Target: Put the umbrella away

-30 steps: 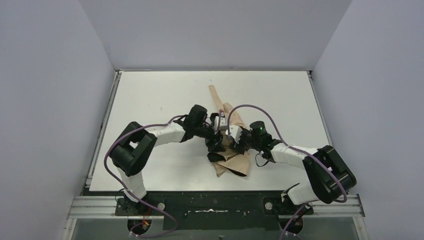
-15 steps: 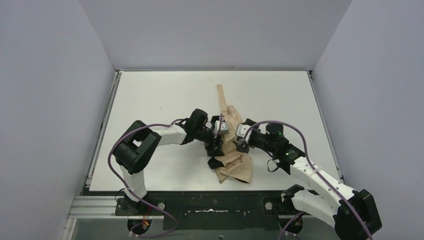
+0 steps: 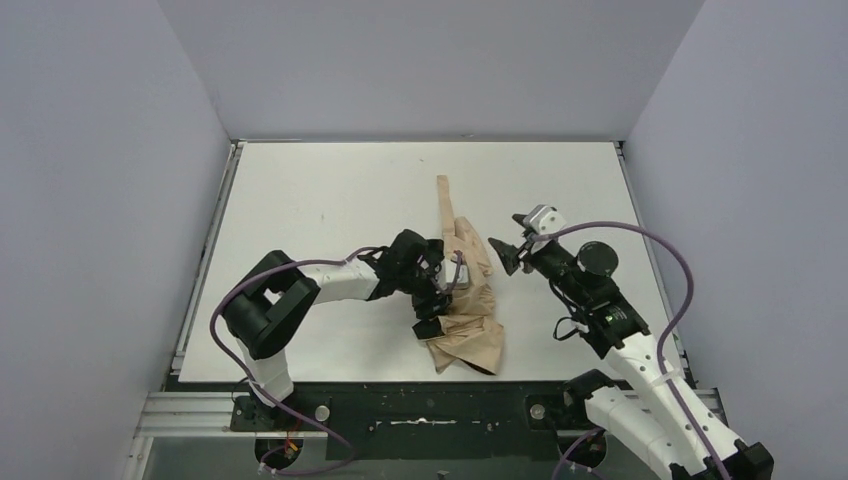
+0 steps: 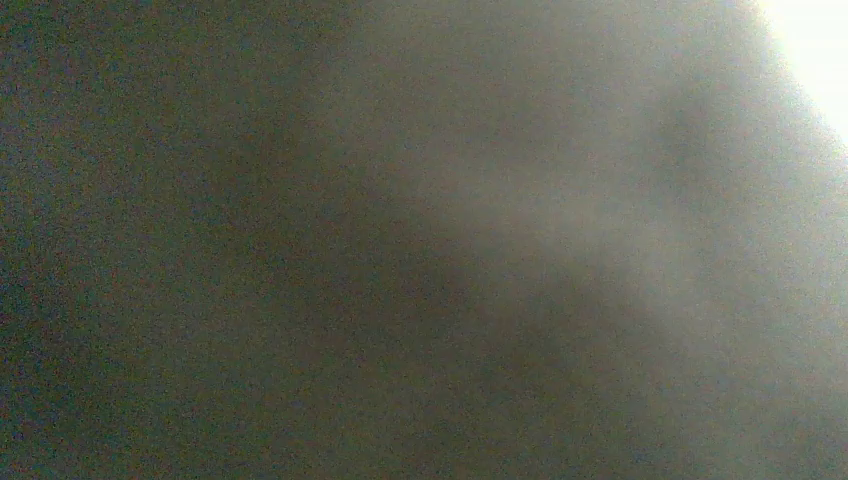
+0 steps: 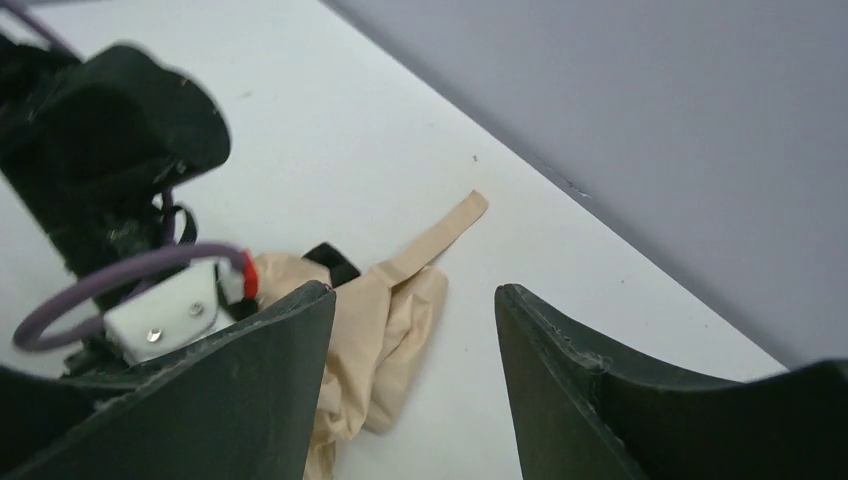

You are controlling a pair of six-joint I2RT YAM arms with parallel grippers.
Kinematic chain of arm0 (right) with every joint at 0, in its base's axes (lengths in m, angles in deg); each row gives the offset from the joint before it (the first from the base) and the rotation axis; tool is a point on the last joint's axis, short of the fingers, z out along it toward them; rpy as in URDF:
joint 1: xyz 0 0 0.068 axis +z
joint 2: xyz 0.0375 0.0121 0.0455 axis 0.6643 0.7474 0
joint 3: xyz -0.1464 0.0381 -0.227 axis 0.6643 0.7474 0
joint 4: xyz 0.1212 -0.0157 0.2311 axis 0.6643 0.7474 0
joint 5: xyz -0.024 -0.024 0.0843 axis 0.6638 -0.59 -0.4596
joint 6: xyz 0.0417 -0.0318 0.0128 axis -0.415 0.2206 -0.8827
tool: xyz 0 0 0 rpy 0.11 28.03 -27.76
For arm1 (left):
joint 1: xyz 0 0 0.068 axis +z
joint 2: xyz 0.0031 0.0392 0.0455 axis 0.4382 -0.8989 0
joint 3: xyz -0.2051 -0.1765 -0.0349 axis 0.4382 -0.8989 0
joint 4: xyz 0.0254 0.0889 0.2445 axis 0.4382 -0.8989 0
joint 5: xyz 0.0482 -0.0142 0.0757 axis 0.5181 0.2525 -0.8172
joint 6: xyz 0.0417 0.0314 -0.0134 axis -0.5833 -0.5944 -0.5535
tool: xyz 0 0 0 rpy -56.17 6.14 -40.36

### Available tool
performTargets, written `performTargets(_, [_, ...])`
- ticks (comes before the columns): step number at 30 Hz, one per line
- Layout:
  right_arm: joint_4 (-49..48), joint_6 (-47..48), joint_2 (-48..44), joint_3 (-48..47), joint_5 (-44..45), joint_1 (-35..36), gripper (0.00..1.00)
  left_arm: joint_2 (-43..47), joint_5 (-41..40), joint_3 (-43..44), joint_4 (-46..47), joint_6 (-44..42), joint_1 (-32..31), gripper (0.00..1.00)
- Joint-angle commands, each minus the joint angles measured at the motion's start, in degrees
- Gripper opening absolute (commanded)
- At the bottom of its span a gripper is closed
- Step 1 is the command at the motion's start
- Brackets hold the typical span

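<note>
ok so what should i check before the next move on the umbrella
1. Right gripper open and empty: ok.
2. Right gripper clear of the umbrella: ok, it hangs apart, to its right.
3. Left gripper hold on the fabric: cannot tell; it is down on the umbrella and its wrist view is blurred dark.
4. Fabric gathered tight: not ok, loose and crumpled.
5. Tan strap free: ok, lying flat on the table, pointing away.
</note>
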Motion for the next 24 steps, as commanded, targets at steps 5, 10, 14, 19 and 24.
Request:
performTargets(5, [2.38,-18.13,1.85,-8.92,8.05,-6.23,0.59,2.62,-12.48,-0.82,-8.74,-7.61,-4.32,0.23])
performTargets(10, [10.91,-17.30,9.54,-15.16,8.49,-8.33,0.61,4.10,-20.85,-2.86,-5.32,-7.87,-6.54,0.01])
performTargets(14, [17.74,-11.80,17.00,-21.60,5.06,-10.25,0.67,5.55,-27.84,-5.93,-0.04,-10.32,-8.78,0.00])
performTargets(19, [31.44,-2.04,28.41,-32.26,-4.24,-11.50,0.76,7.35,-38.78,-11.41,13.73,-14.47,-11.09,0.00])
performTargets(24, [40.77,2.90,38.60,-39.94,-13.01,-11.98,0.82,7.87,-47.20,-15.34,25.51,-23.56,-13.62,0.00])
